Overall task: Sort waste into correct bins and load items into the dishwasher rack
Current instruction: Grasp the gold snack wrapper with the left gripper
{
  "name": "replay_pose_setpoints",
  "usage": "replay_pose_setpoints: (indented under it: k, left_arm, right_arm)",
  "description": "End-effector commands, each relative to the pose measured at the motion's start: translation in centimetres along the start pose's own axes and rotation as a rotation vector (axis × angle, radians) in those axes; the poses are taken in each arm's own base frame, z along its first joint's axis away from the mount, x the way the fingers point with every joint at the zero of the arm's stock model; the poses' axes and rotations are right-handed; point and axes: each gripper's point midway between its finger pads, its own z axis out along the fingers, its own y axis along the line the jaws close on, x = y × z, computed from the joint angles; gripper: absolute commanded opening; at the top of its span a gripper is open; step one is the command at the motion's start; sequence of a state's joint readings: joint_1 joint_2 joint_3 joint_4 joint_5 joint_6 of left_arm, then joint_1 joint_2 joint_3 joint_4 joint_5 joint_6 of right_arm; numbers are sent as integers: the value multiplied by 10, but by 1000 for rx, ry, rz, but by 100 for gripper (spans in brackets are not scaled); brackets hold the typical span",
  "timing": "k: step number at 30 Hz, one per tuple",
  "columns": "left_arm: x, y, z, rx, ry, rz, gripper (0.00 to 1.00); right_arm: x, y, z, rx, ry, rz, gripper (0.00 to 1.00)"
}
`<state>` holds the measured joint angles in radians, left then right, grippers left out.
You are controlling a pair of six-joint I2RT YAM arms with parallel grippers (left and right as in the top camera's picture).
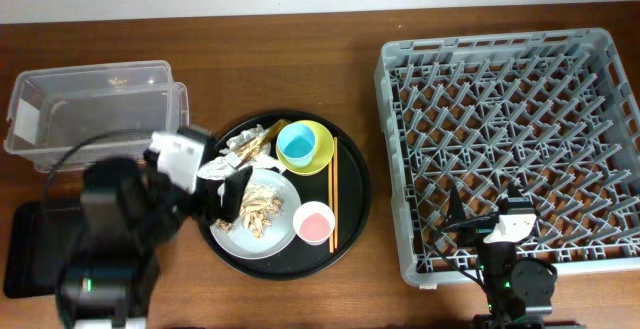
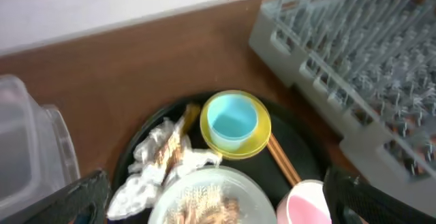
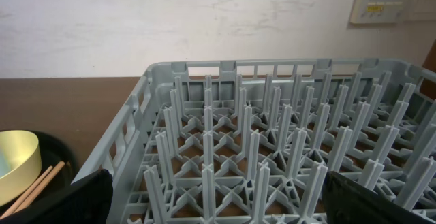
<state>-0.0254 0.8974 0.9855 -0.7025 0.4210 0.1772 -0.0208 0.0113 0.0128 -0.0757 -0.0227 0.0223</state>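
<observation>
left claw (image 2: pixel 216 203) spread above plate (image 2: pixel 253 191), empty; right claw (image 3: pixel 221 200) spread above rack (image 3: pixel 272 66), empty.

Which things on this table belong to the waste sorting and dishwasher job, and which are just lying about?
Job: crumpled paper, food scraps, clear tub, shallow black tray, blue cup, pink cup, yellow-green bowl, plate, chopsticks, grey rack.
Just lying about: round black tray, wooden table.
</observation>
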Motion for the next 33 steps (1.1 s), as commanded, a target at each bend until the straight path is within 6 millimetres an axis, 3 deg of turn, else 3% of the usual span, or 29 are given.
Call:
replay_pose_setpoints:
  k: [1,4,8,10,16,19,21,22,23,33]
  left_arm:
    - [-2,26,24,-43,183,-21,99]
    - [9,58,40,-143,398,-70,99]
    - [20,76,76,-138,514,-102,99]
    - [27,78,99,-106,524,-149,99]
    - [48,71,137,13,570,-208,99]
    - [57,82,158,-7,577,-199,89]
    - [64,86,169,-8,588,-200,73]
    - [69,85,173,-2,602,-202,57]
    - [75,82,176,4,621,-203,53]
    - [120,73,203,-13,770,-162,54]
  right_arm:
    - [3,-3,0,14,5,2,98]
    - [3,-3,0,14,5,2,98]
    - [3,-3,0,14,5,2,98]
    - [3,-3,0,14,5,2,98]
    - [3,-3,0,14,5,2,98]
    - [3,-3,0,14,5,2,98]
    - [3,-3,0,14,5,2,98]
    - [3,-3,0,14,5,2,98]
    - [3,-3,0,14,5,2,99]
    - [3,-3,0,14,5,2,98]
